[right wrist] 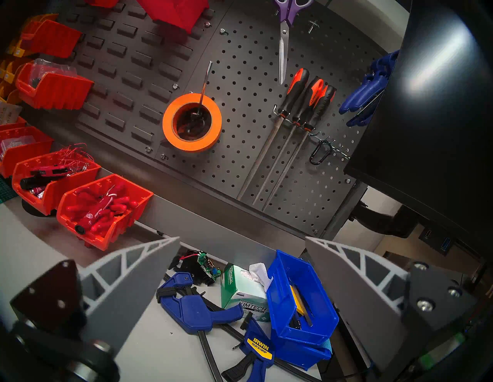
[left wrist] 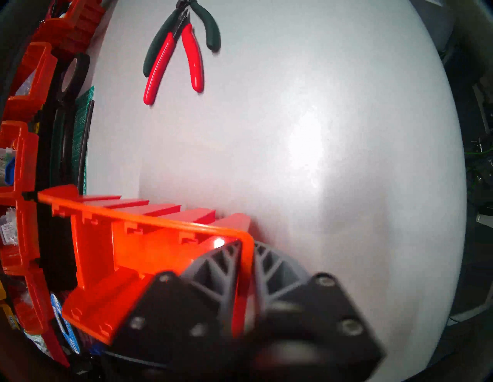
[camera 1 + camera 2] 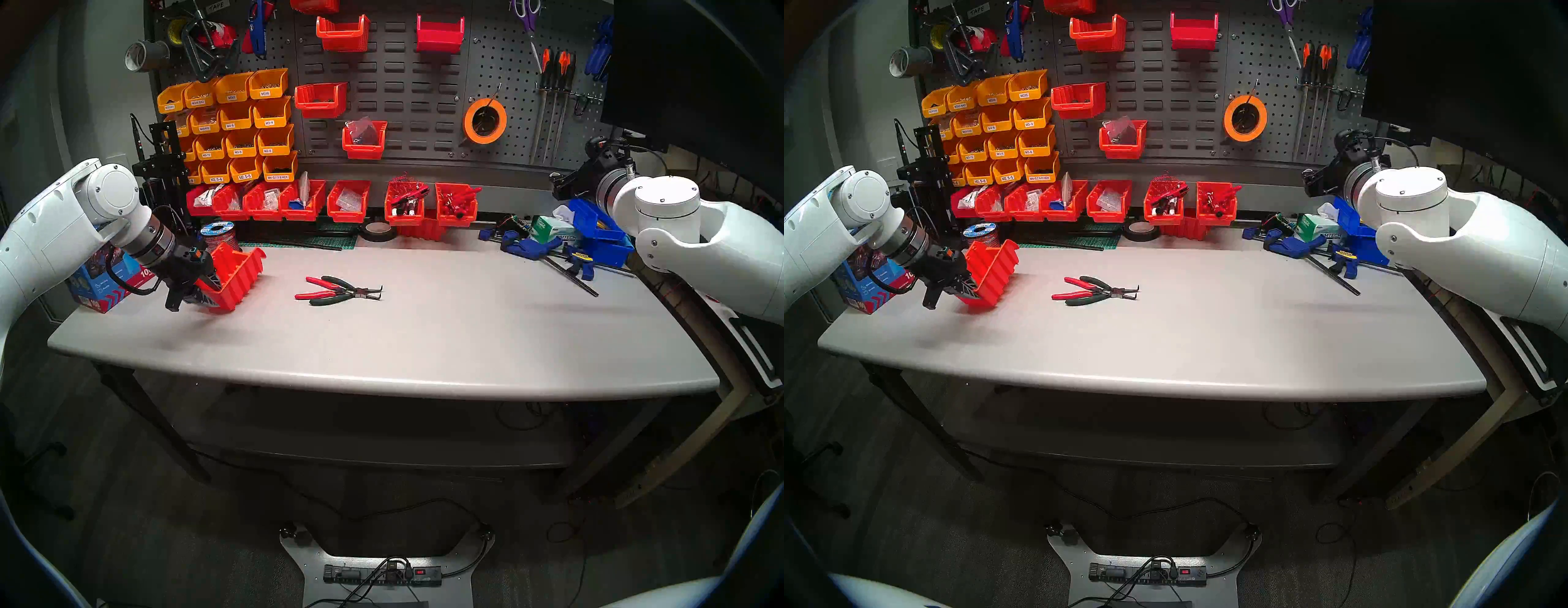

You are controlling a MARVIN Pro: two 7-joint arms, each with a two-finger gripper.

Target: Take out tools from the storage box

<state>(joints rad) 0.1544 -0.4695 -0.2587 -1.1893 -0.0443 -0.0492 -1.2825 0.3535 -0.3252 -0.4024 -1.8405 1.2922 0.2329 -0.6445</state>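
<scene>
At the left of the head view, the left gripper (image 3: 199, 293) pinches one wall of the small red-orange ribbed plastic storage box (image 3: 235, 276), one grey finger inside and one outside, holding it tipped over the grey tabletop (image 3: 424, 339). Its interior is largely hidden. The red-handled flush cutters (image 3: 322, 288) and dark-green-handled pliers (image 3: 348, 292) lie crossed mid-table, the cutters' tips near the pliers' joint. At upper right, the right gripper (image 1: 242, 266) hangs spread, holding nothing, above blue bar clamps (image 1: 197, 309).
</scene>
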